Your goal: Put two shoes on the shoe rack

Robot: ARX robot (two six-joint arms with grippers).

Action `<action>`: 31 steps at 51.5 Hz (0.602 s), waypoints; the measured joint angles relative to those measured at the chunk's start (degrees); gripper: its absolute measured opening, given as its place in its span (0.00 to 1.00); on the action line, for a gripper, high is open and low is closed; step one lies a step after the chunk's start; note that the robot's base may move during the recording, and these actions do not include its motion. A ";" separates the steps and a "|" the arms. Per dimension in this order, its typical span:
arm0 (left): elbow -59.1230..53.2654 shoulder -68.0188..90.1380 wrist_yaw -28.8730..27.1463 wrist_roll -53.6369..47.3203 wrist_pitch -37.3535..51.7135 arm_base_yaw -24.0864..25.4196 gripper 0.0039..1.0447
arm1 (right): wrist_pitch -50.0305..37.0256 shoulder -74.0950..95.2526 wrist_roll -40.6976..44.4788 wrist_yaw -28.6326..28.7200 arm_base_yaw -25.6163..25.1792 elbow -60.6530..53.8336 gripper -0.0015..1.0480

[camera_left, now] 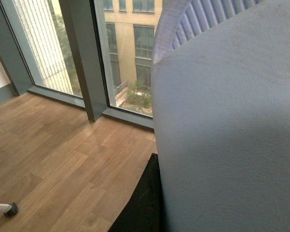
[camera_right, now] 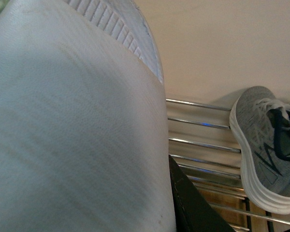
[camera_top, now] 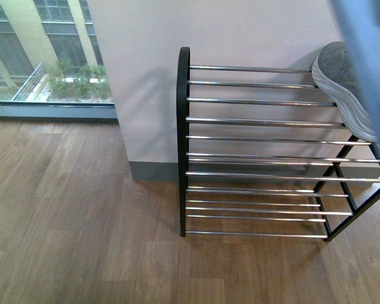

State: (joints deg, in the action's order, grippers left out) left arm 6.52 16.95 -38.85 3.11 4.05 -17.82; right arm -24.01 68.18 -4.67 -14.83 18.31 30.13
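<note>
right, a pale slipper (camera_left: 232, 135) fills most of my left wrist view and another slipper (camera_right: 72, 121) fills my right wrist view, so each arm seems to be carrying one, though i cannot tell how my fingers sit on either, since the rubber covers most of them. the shoe rack (camera_top: 183, 145) stands against the white wall, and a grey sneaker (camera_right: 263, 150) already rests on the right end of its top shelf, toe toward the wall. the worry is those thin chrome rods: set a slipper down crooked and an edge could dip between two rods and tip through. coming in blind on the right, i could also nudge the sneaker off its perch. hard to judge: a blue blur (camera_top: 367, 57) covers the right edge of the front view and cuts off that end of the rack, so i cannot see how much free shelf lies beside the sneaker. the wooden floor (camera_top: 63, 221) shows no other shoes.
</note>
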 joint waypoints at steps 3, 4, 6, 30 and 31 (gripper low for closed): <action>0.00 0.00 0.00 0.00 0.00 0.00 0.02 | -1.75 5.49 -0.02 0.09 -0.50 2.19 0.02; 0.00 0.00 0.00 0.00 0.00 0.00 0.02 | -2.19 7.54 0.04 0.04 -0.70 3.13 0.02; 0.00 0.00 0.00 0.00 0.00 0.00 0.02 | -3.32 11.52 0.42 -0.26 -1.11 4.90 0.02; 0.00 0.00 0.00 0.00 0.00 0.00 0.02 | -9.11 42.60 9.99 -6.82 -5.68 23.21 0.02; 0.00 0.00 0.00 0.00 0.00 0.00 0.02 | -9.11 43.12 10.38 -6.84 -5.73 23.58 0.02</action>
State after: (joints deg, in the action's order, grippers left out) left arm 6.52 16.95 -38.85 3.11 4.05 -17.82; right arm -33.12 111.31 5.72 -21.67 12.58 53.71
